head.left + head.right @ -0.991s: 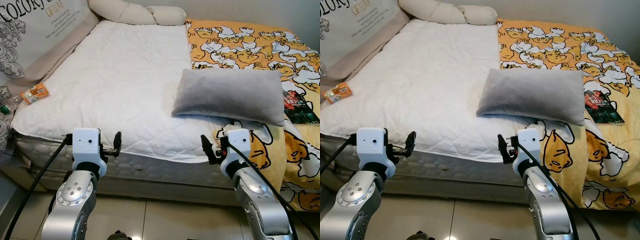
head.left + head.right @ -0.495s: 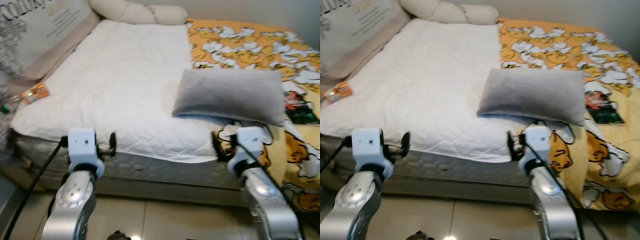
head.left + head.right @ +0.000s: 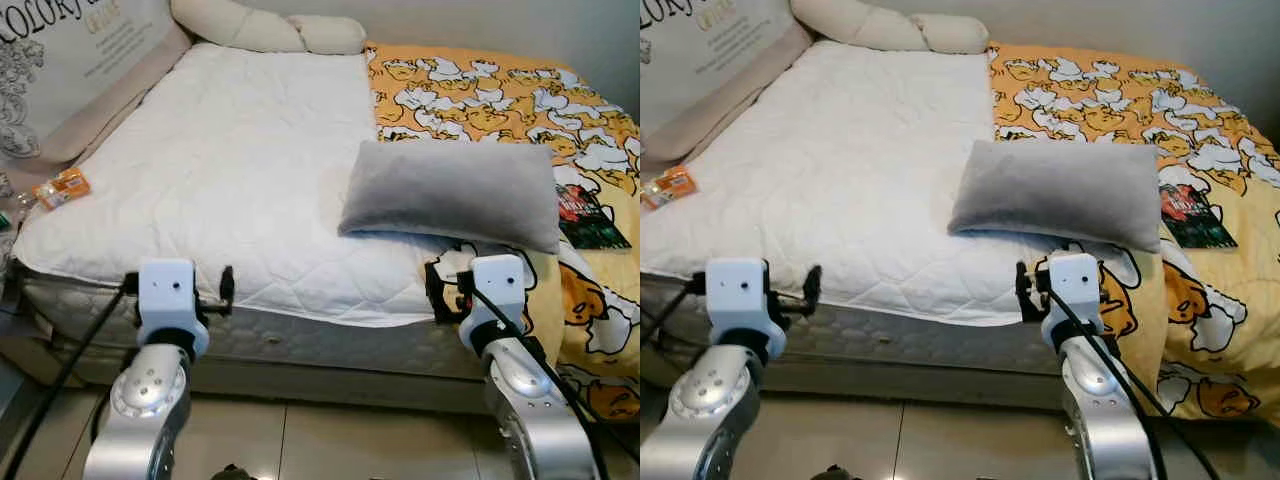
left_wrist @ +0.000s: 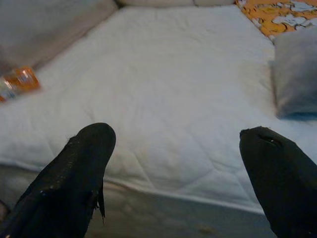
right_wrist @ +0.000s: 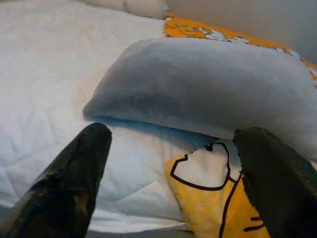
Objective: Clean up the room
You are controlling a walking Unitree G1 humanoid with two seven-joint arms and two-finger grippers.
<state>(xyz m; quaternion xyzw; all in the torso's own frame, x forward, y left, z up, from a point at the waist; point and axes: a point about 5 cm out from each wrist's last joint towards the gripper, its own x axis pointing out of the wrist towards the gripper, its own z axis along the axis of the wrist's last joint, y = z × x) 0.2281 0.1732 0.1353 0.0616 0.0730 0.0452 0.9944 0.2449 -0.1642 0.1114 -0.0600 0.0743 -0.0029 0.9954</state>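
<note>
While we stand at the foot of the bed [image 3: 230, 160], our left end effector [image 4: 178, 163] and right end effector [image 5: 173, 163] both hover just off the mattress edge, fingers spread apart and holding nothing. Ahead of the right one lies a grey pillow [image 3: 455, 192], resting across the seam between the white quilt [image 3: 200, 200] and the yellow cartoon blanket [image 3: 500, 90]. Near the pillow, on the blanket, lies a dark book [image 3: 590, 210]. An orange packet [image 3: 60, 187] sits at the quilt's left edge.
</note>
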